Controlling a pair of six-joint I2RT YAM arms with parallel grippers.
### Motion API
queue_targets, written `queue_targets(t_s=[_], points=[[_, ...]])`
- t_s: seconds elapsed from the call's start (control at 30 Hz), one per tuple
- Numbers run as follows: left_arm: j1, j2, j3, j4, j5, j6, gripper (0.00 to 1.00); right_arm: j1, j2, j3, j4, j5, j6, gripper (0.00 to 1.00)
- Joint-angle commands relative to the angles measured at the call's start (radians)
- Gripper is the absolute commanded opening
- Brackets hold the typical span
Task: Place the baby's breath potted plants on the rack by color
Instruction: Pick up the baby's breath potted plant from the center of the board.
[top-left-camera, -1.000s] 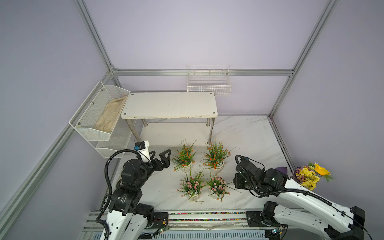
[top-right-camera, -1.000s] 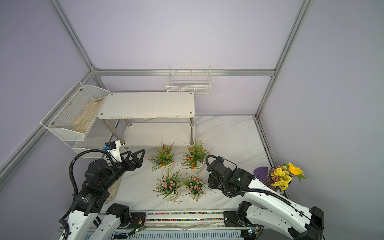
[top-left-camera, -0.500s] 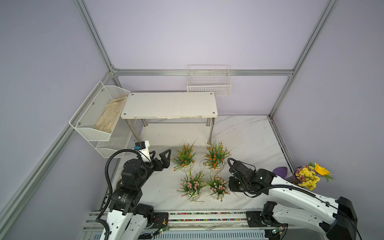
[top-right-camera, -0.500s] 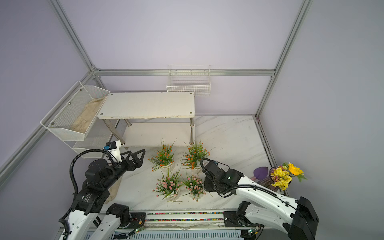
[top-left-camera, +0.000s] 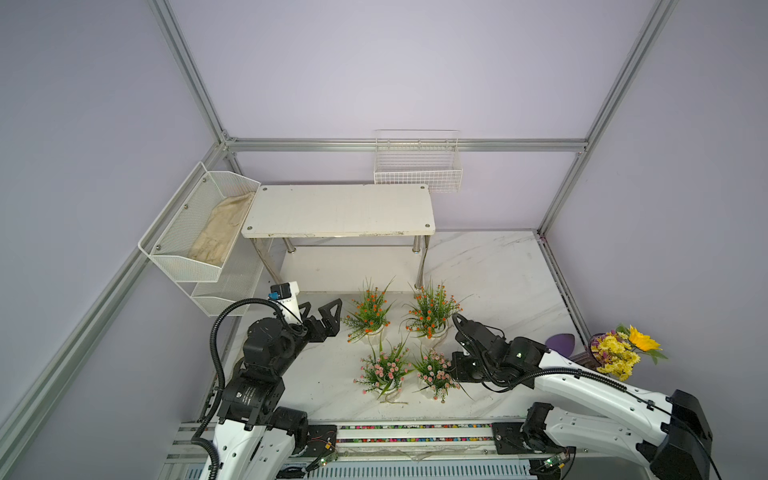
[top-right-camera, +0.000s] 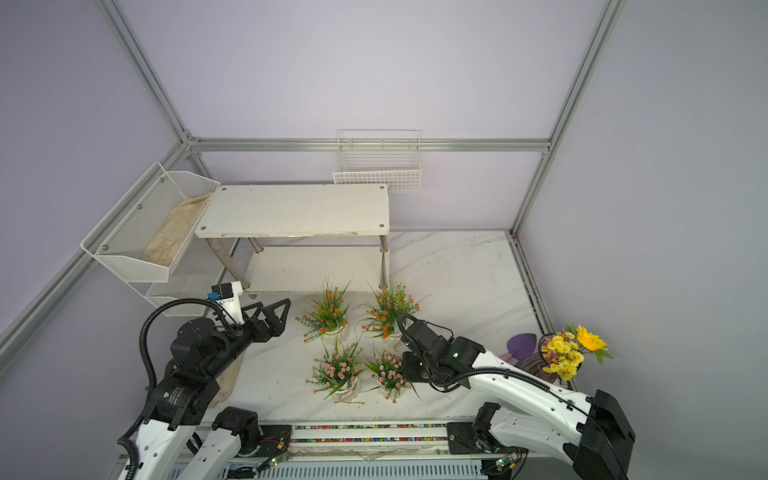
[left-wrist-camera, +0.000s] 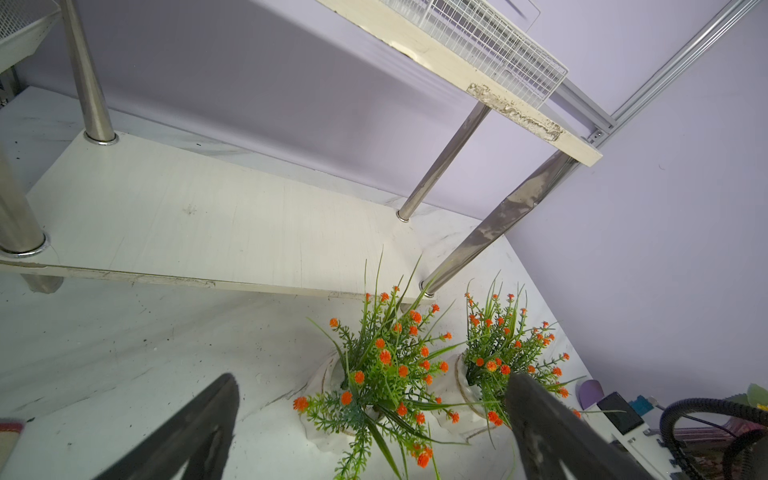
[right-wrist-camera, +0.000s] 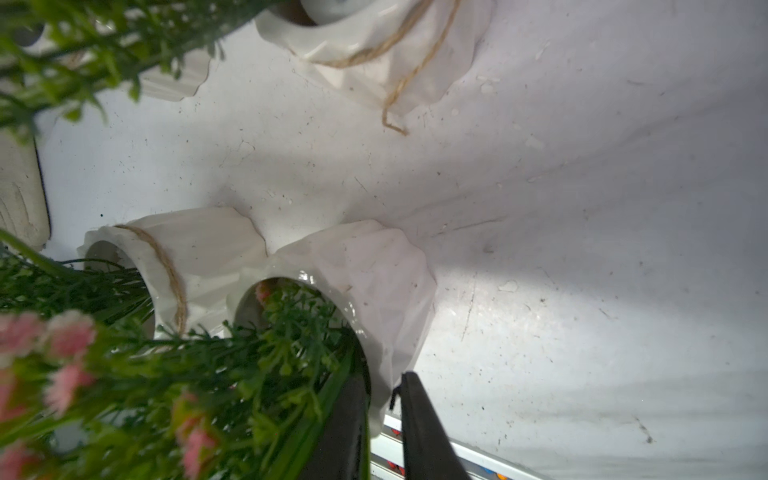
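Right wrist view: my right claw (right-wrist-camera: 382, 379) part open around pink plant's pot rim, not yet closed.
Left wrist view: my left claw (left-wrist-camera: 372, 377) released, facing an orange plant (left-wrist-camera: 386, 361).

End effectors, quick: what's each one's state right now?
Left end effector: open, holding nothing.
Right end effector: part open around the pot rim of the pink baby's breath plant.

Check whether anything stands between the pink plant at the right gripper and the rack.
Yes. The right orange baby's breath plant, beside the rack's front leg, stands between the pink plant, whose pot rim the right gripper is about to pinch, and the rack. The left orange plant flanks that path. Lifting over should clear both.
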Motion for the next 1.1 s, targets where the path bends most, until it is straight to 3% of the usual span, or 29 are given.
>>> queue_targets(t_s=[0.0,0.53,0.9,1.07], points=[[-0.004,-0.01,-0.02,0.007,-0.007,-0.021,1.0,0.008,0.004,-0.014,0.022,-0.01,-0.004,0.21],[-0.005,-0.018,-0.021,-0.001,-0.006,-0.021,1.0,0.01,0.07,-0.039,0.014,0.009,-0.006,0.23],[-0.005,-0.003,-0.014,0.031,0.029,-0.021,1.0,0.009,0.054,0.034,-0.013,0.013,-0.013,0.06],[-0.009,0.019,0.014,0.129,0.092,-0.017,1.0,0.01,0.067,0.138,-0.07,0.025,-0.05,0.05]])
